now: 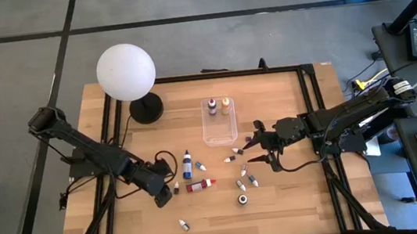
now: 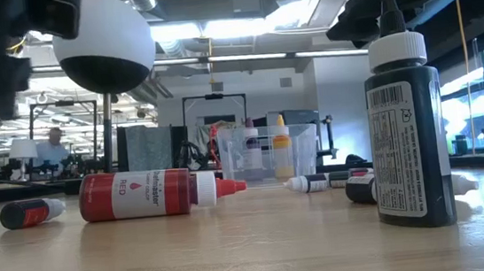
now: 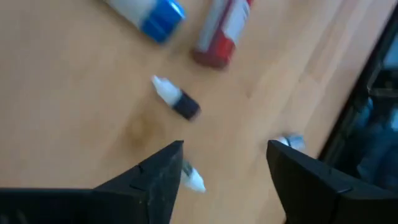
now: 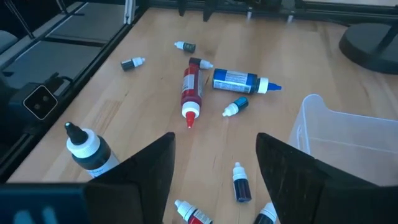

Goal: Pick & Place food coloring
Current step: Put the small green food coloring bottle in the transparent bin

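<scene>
Room: open lab with ceiling lights behind the wooden worktop [image 1: 297,201], seen level in the low view.
Worktop: carries everything – bottles lie loose near its middle, likely tipped out to be sorted.
Globe lamp [image 1: 126,70]: stands at the far left corner, apart from the work.
Clear box [image 1: 219,130]: sits at the far middle; two bottles, one purple and one yellow [image 1: 225,105], already stand inside, so it looks to be the goal.
Food coloring: the rest is spread on the wood – a blue bottle [image 1: 187,163] and a red bottle [image 1: 200,185] lying flat, a dark one [image 4: 89,149] upright, several tiny ones around them.
Right hand [image 1: 261,149]: fingers spread apart and empty, well above the tiny bottles just right of the box, probably choosing one.
Left hand [image 1: 164,182]: also spread and holding nothing – above a tiny dark bottle [image 3: 178,101] beside the red one.
</scene>
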Robot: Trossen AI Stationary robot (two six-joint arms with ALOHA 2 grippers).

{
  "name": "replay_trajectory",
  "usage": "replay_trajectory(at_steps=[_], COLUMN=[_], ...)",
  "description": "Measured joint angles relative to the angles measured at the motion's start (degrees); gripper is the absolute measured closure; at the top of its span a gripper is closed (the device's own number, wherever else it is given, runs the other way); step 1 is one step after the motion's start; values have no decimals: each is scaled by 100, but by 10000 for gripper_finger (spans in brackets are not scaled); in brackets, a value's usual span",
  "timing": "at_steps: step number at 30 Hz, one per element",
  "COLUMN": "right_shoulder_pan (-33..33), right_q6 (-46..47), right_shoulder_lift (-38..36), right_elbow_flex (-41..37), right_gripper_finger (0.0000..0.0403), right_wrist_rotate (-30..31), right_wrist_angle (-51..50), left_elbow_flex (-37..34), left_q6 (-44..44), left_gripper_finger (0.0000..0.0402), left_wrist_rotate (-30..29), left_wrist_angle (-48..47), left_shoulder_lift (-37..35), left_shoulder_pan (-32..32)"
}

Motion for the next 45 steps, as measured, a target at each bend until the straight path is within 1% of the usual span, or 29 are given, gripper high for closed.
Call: replay_trajectory(at_steps=[4, 10, 16, 25, 32, 36, 39, 45], right_shoulder_pan=[0, -4, -4, -2, -2, 0, 0, 0], right_q6=[-9, -15, -133, -144, -146, -146, -143, -138], right_shoulder_lift=[-1, 0, 0, 4, 4, 4, 4, 4], right_elbow_flex=[0, 0, 0, 0, 0, 0, 0, 0], right_gripper_finger=[176, 176, 176, 176, 176, 176, 176, 176], right_wrist_rotate=[0, 1, 2, 4, 19, 268, 453, 466], right_wrist_angle=[-5, -5, -5, -3, -3, -27, -66, -90], left_elbow_flex=[0, 0, 0, 0, 20, 24, 20, 13], left_q6=[-567, -1309, -1574, -1915, -1865, -1677, -1580, -1479], left_gripper_finger=[160, 168, 175, 176, 176, 181, 197, 243], left_wrist_rotate=[-190, -149, 191, 214, 478, 644, 666, 700], left_wrist_angle=[-4, -204, -188, -211, -215, -217, -231, -328], left_shoulder_lift=[82, 409, 935, 1542, 1894, 1991, 1996, 2002], left_shoulder_pan=[-262, -423, -436, -427, -388, -340, -340, -336])
